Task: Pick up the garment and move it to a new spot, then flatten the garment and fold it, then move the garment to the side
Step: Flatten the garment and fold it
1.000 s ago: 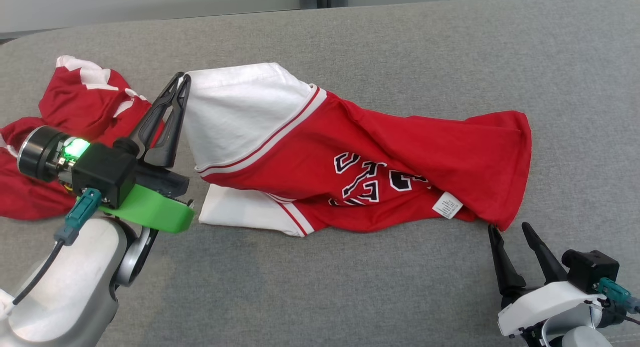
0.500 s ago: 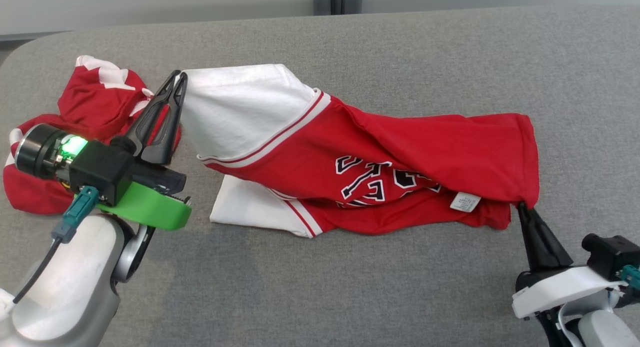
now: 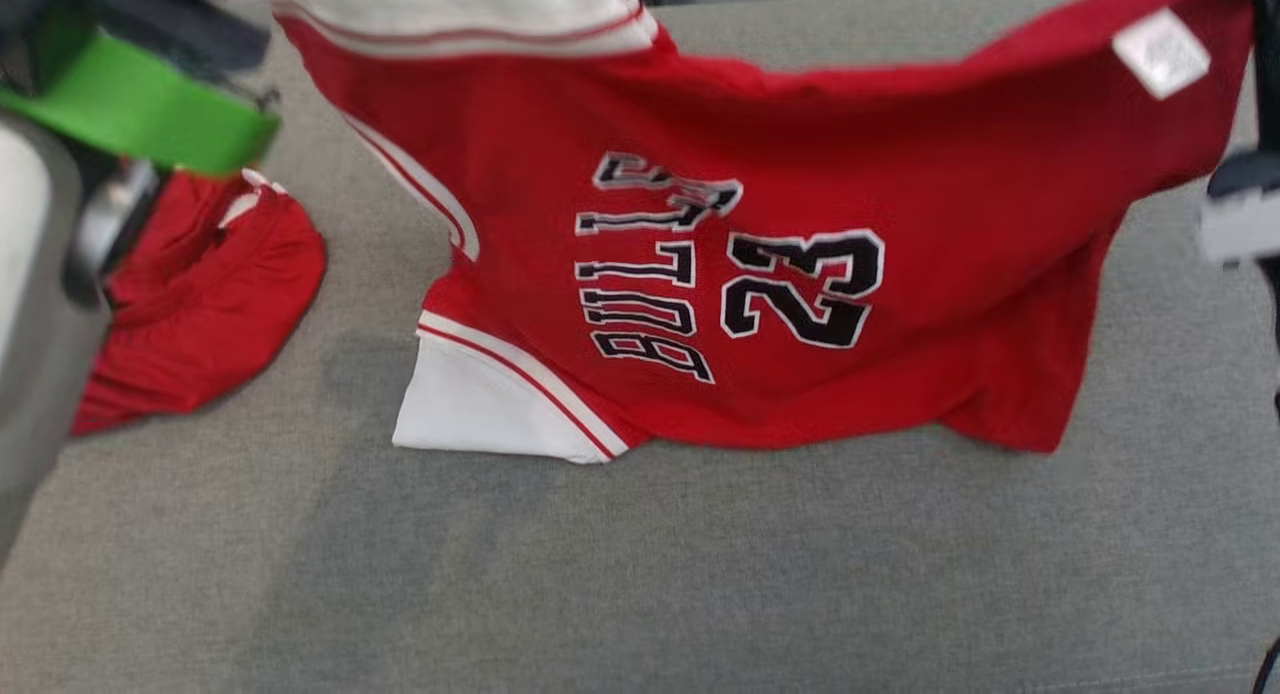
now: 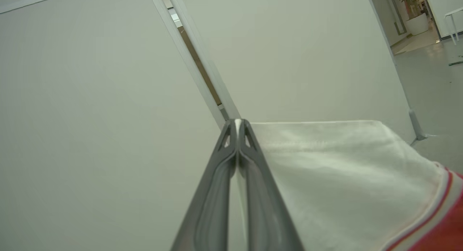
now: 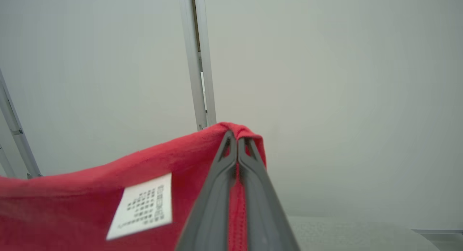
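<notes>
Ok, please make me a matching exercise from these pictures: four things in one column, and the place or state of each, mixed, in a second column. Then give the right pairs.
Things:
1. left gripper
2. right gripper
3. crumpled red garment
4. white label

Places or states:
A. lies on the grey surface
B. shut on the white sleeve of the jersey
C. shut on a red corner of the jersey
D. on the red cloth, close to the right gripper

Pairs: 1-B, 2-C, 3-A, 4-D.
</notes>
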Motion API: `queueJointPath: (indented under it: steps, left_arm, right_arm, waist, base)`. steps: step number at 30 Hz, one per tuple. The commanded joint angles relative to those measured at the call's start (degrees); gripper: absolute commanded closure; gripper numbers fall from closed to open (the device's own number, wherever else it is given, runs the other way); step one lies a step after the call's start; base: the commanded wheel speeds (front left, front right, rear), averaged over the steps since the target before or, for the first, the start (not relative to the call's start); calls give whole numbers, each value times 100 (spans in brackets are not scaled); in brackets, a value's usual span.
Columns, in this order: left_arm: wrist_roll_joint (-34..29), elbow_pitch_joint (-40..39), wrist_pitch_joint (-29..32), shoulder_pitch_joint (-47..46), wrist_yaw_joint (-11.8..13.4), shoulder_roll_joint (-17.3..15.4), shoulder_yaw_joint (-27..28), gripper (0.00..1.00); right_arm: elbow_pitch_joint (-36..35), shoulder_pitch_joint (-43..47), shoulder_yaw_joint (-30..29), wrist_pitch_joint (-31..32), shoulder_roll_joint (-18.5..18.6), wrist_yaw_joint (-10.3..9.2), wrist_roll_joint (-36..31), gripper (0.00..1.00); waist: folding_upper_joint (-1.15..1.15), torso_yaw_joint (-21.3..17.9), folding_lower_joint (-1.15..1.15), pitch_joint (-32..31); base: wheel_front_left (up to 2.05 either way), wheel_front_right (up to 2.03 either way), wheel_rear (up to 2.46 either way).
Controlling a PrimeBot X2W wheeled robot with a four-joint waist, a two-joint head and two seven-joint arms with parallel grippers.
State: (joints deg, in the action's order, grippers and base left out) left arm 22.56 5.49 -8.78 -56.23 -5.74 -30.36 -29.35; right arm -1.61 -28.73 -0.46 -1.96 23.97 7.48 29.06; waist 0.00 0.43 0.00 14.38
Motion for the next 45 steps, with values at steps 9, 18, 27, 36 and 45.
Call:
queueJointPath:
  steps: [9,18,27,36,45]
  left_arm:
    - [-553,1960,-313,-3409,-158,361,-366,100]
    - [-1387,2289,-635,-5078,139,570,-108,100]
    - [-1112,895,-634,-3202,5,671,748,100]
    - [-756,73,-635,-537,-163,907,1389,100]
    - [-319,-344,-636,1961,-164,522,1285,100]
  right_arm:
    - [1895,-3965,814,113,214,-2,-268,100]
    - [3388,-5942,1228,-722,241,-2,-563,100]
    - [4213,-5667,1854,-1206,478,-2,-327,100]
    - [4143,-4288,1695,-1323,680,-2,162,100]
    - [2788,-1591,723,-1324,679,-3,242,100]
  waist:
    - [0,22,0,1759]
    - [0,-19,0,2472]
    - [0,399,0,2634]
    - [0,532,0,2009]
    - [0,351,0,1048]
  base:
    - [0,0,0]
    - [0,0,0]
    - [0,0,0]
    - [0,0,0]
    - [0,0,0]
